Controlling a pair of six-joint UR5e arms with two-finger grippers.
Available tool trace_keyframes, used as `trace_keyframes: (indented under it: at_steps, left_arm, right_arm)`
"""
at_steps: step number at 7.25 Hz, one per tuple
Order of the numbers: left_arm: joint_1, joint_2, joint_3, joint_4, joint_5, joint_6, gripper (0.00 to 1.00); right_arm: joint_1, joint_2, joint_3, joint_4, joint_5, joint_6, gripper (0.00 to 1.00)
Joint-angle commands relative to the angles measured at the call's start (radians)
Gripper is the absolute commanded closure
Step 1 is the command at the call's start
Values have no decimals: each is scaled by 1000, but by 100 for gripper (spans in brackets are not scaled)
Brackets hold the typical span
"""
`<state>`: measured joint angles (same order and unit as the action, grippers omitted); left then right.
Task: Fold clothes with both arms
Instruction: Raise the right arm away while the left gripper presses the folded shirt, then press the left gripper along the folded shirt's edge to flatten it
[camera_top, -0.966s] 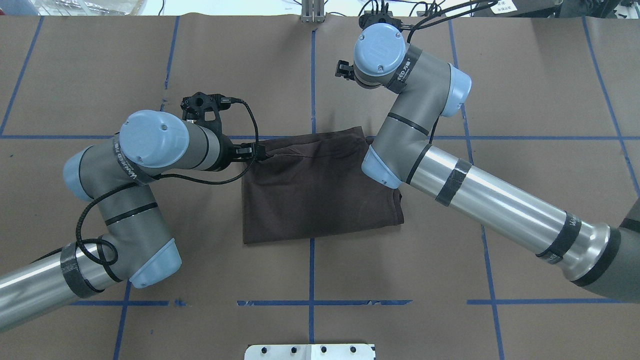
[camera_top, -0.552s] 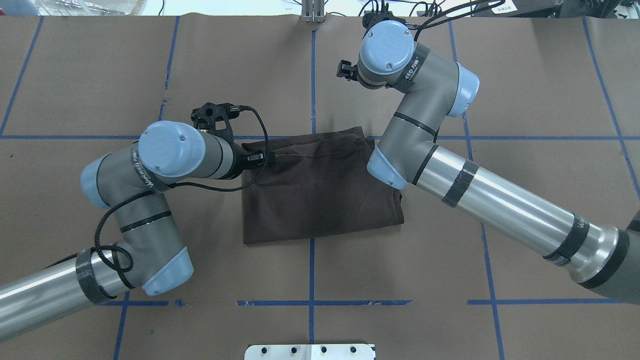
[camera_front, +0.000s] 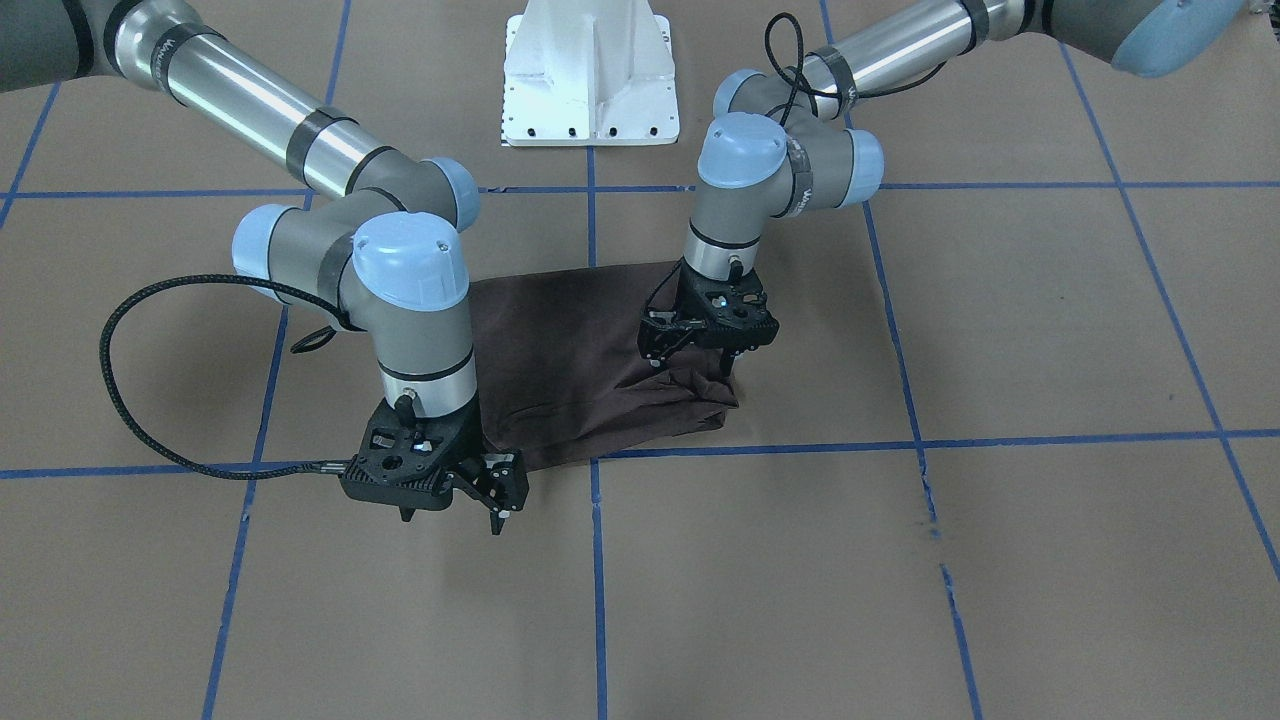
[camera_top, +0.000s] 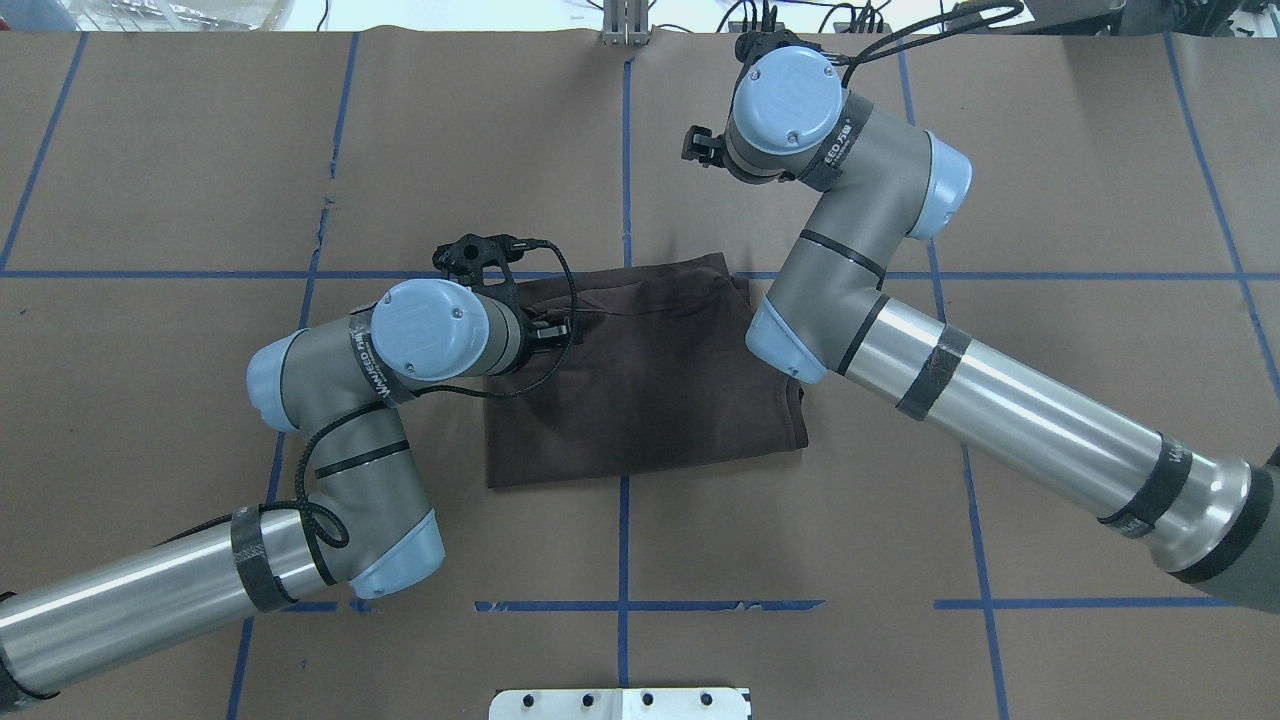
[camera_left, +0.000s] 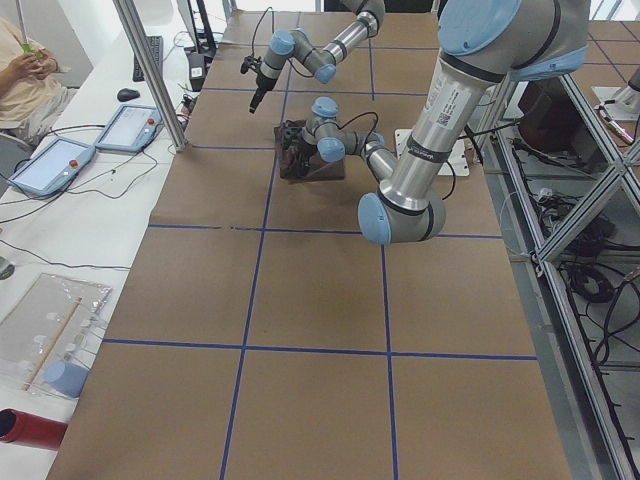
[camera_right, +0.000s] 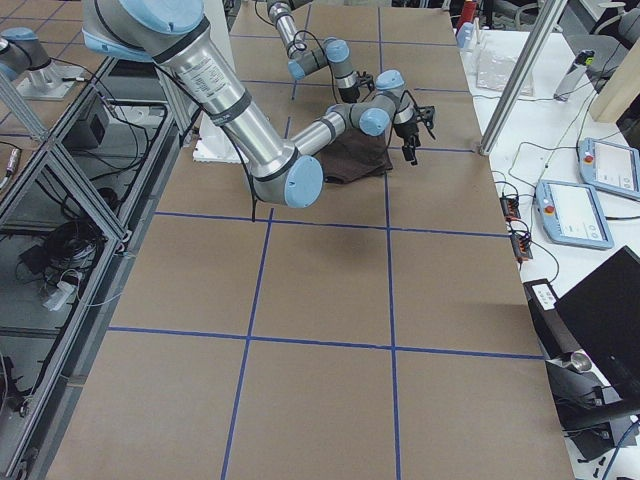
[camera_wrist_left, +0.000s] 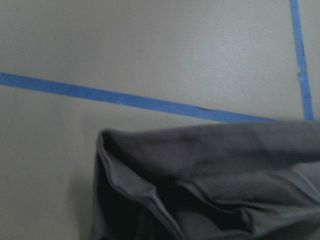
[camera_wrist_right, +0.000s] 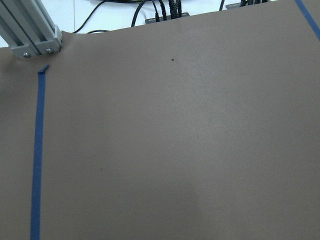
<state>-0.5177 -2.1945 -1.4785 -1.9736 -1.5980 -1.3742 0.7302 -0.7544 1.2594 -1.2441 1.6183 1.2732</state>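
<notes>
Silver-grey arms (camera_top: 1000, 400) wear light-blue caps (camera_top: 785, 100), black cables (camera_front: 104, 350).

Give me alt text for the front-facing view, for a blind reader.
A dark brown T-shirt lies folded on a brown-papered table. The left hand is over its bunched corner; the right hand hovers empty beside another corner.

"What lies on your side bench (camera_left: 60, 215)?"

"A teach pendant (camera_left: 130, 127) near the aluminium post (camera_left: 152, 75), a second pendant (camera_left: 48, 166) just beside it, a mouse (camera_left: 127, 95) beyond."

"And your desk (camera_top: 1100, 150)?"

"Brown paper, gridded with blue tape (camera_top: 622, 606). The white pedestal (camera_front: 590, 80) stands at its robot-side edge."
</notes>
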Motion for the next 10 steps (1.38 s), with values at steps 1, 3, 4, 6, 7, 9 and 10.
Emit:
trace_keyframes:
  at_steps: [1, 3, 4, 6, 7, 9, 10]
  left_arm:
    - [-72, -8, 58, -8, 6, 59, 9]
    - [-143, -7, 124, -10, 7, 116, 9]
    - [-165, -7, 123, -31, 4, 145, 9]
    - [-163, -7, 84, -140, -28, 147, 10]
    - [-154, 2, 45, -142, -69, 138, 13]
    - [-84, 15, -8, -142, -74, 49, 24]
    - [-61, 15, -9, -142, -74, 29, 30]
  right_arm:
    - [0, -6, 0, 2, -2, -2, 0]
    - [-2, -9, 0, 2, -2, -2, 0]
    - [-2, -9, 0, 2, 0, -2, 0]
    - [-2, -11, 2, 2, 0, -5, 0]
    - [-2, -11, 0, 2, 0, -5, 0]
    - [-2, -13, 2, 2, 0, -5, 0]
    - [-2, -14, 2, 3, 0, -6, 0]
